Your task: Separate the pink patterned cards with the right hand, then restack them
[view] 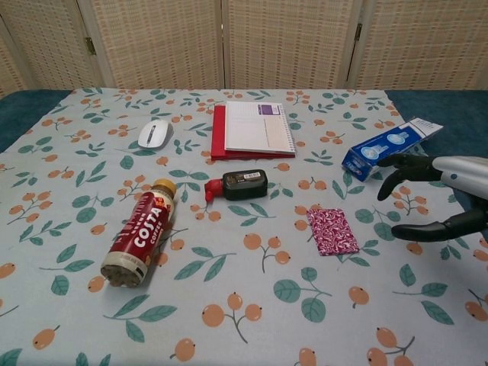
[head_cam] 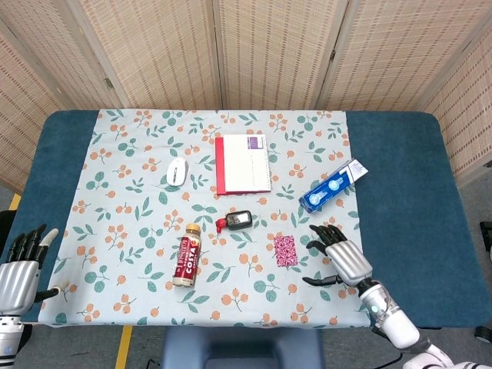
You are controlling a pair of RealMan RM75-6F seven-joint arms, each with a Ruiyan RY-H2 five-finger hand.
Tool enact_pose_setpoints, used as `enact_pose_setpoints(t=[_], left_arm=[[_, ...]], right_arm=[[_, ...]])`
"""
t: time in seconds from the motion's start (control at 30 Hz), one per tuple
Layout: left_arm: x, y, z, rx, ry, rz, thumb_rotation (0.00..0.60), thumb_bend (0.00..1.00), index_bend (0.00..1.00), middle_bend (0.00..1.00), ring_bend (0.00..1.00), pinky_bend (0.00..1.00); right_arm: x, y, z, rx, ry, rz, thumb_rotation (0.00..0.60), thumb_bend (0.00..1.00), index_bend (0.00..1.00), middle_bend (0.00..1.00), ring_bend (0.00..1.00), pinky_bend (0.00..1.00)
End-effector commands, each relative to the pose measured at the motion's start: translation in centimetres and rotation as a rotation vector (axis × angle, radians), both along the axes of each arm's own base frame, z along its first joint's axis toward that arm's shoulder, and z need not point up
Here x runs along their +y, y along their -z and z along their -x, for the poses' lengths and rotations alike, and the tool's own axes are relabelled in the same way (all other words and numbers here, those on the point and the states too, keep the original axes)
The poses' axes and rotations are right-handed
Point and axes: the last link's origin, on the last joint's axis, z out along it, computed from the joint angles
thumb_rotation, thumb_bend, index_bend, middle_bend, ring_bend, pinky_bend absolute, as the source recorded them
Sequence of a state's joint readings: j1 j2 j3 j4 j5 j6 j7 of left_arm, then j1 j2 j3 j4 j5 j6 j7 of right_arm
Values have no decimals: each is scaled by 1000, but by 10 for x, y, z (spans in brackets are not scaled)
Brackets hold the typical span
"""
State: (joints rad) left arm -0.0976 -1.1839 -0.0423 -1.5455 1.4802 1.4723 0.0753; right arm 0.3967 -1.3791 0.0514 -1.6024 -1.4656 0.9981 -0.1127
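Pink patterned card stack (head_cam: 284, 250) lies flat, untouched; right hand (head_cam: 338, 258) hovers just right, fingers spread, empty, evidently positioned for approach.

You are working at a staged tabletop set, more a test room than a lived-in home.

Woven folding screens (head_cam: 269, 46) are closing off the view behind the table (head_cam: 400, 154). A floral cloth (head_cam: 138, 161) is covering its blue surface, leaving both side edges bare. Unrelated everyday items are lying scattered on the cloth: a notebook (head_cam: 244, 163) toward the far edge, a mouse (head_cam: 176, 171), a coffee bottle (head_cam: 186, 256) on its side near the front edge, and a blue box (head_cam: 333, 185) toward the right edge.
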Motion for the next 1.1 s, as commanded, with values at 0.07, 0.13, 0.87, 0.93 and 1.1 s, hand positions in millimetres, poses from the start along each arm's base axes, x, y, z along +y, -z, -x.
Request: enact_pose_setpoints(t=[0.07,0.13,0.87,0.93,1.1], left_arm=[[0,1,1,0,0,4,600,222,117,8,61,0],[-1,1,1,-3,0,6,600,222,117,8,62,0],[-2,0,4,-21,-2,15,600,222,117,8,70,0],[-2,0,5,-22,-4,21,600,222,117,8,71,0],[-2,0,6,-25,-6,22,600,222,117,8,74,0]], right_arm=[[-5,16,-3,39,-21,-36,188,183,283,74,0,0],[-7,24,-4,48,-27,-47,188,183,283,74,0,0],[-29,70,-25,100,-93,-81,182,183,283,74,0,0],[-28,72,-26,101,-101,-84,183,183,283,74,0,0],[-28,72,-25,112,-105,-84,183,182,283,74,0,0]])
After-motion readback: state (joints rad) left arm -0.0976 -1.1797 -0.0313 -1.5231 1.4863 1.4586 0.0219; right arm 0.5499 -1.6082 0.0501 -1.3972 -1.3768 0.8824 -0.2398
